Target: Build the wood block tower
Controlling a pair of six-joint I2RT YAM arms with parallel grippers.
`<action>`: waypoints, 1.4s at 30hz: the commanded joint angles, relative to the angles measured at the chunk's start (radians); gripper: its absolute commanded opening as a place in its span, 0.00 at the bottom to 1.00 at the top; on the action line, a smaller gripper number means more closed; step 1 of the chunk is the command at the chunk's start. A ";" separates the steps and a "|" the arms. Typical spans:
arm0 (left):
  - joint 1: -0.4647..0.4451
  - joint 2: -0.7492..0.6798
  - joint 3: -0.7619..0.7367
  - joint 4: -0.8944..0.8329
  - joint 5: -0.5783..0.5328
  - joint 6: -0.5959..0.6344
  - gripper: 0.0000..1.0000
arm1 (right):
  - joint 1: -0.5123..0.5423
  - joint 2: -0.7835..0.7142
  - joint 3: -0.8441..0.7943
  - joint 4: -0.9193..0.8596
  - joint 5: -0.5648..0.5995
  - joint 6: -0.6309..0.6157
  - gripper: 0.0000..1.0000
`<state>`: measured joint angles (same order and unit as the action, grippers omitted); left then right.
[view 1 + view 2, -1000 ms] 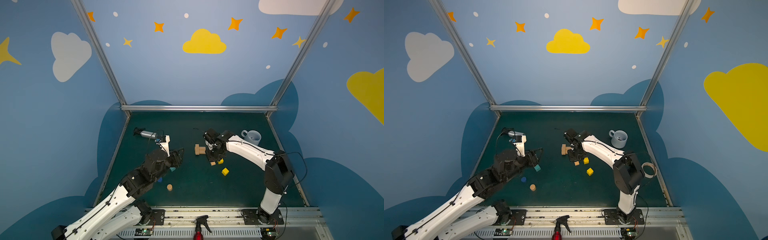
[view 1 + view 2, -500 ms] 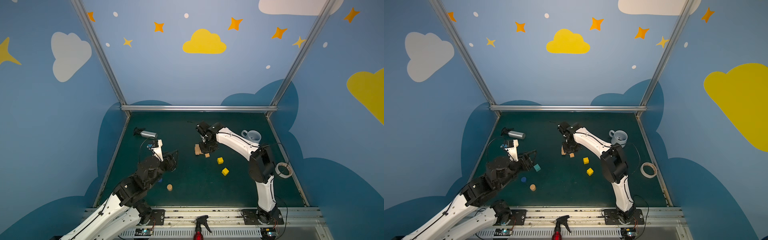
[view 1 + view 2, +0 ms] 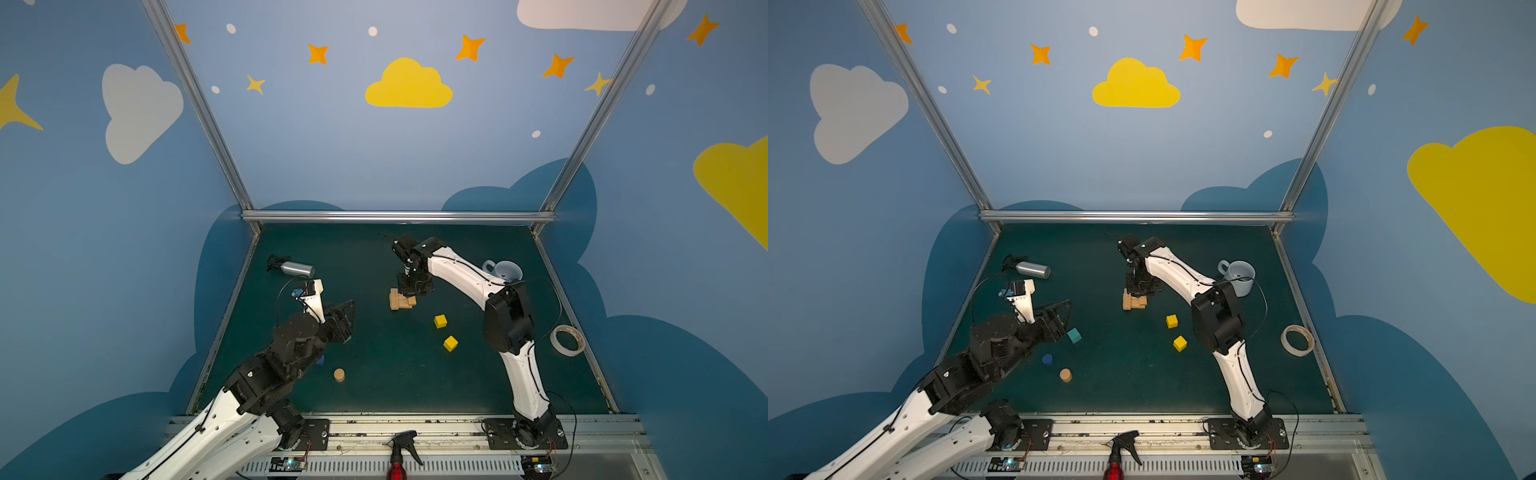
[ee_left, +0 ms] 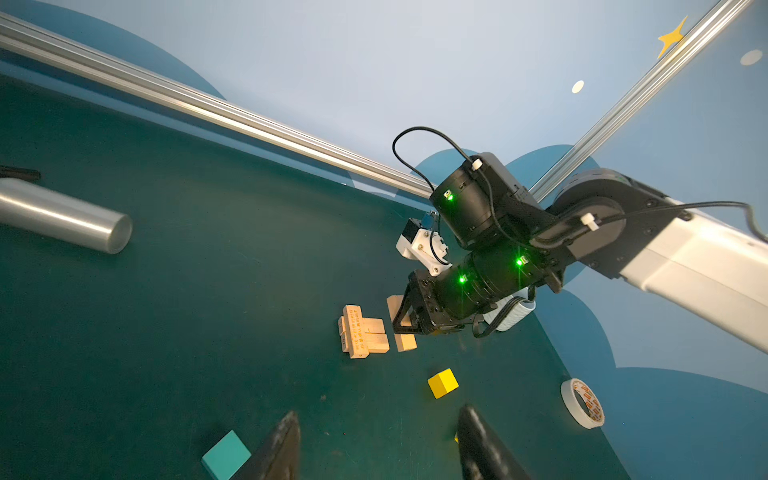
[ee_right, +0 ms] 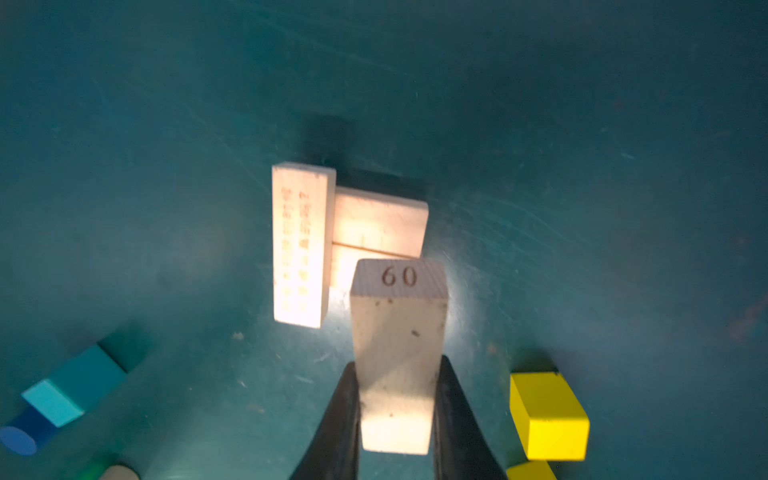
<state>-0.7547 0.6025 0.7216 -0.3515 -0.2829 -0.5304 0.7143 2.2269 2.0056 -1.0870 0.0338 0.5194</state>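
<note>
Right claw [image 5: 397, 370] pinched a tan plank [image 5: 397, 324] by its long sides, steeply tilted, the end stamped "60" pointing up. It hung just beside the stack [image 3: 401, 300] near the middle of the bench [image 3: 1133, 395], a little toward the back edge. I could not tell whether plank and stack touched. That stack was three tan planks: two lying side by side, and a third plank [image 5: 301, 245] laid crosswise over one end of them.

Left claw [image 4: 380, 444] hovered over the left half of the bench, fingers spread wide with nothing between them. A teal cube [image 3: 1074, 335] sat just beside it, with a blue cylinder [image 3: 1047, 359] and a tan cylinder [image 3: 1065, 375] nearer the front edge. Two yellow cubes [image 3: 1171, 321] lay apart from each other between the stack and the front edge, right of centre.

A silver bottle [image 3: 1034, 269] lay on its side near the back left corner. A grey mug [image 3: 1239, 276] stood toward the right edge, and a roll of tape [image 3: 1296, 340] lay near that edge.
</note>
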 commanded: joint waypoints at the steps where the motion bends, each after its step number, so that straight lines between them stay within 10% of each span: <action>1: 0.003 -0.028 -0.011 -0.015 -0.025 0.018 0.60 | -0.010 0.040 0.054 -0.043 -0.014 0.019 0.00; 42: 0.014 -0.095 -0.033 -0.033 -0.061 0.037 0.63 | -0.033 0.197 0.192 -0.088 -0.038 0.061 0.03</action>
<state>-0.7448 0.5087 0.6876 -0.3676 -0.3290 -0.5087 0.6823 2.4062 2.1731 -1.1492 0.0017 0.5690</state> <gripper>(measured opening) 0.633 0.225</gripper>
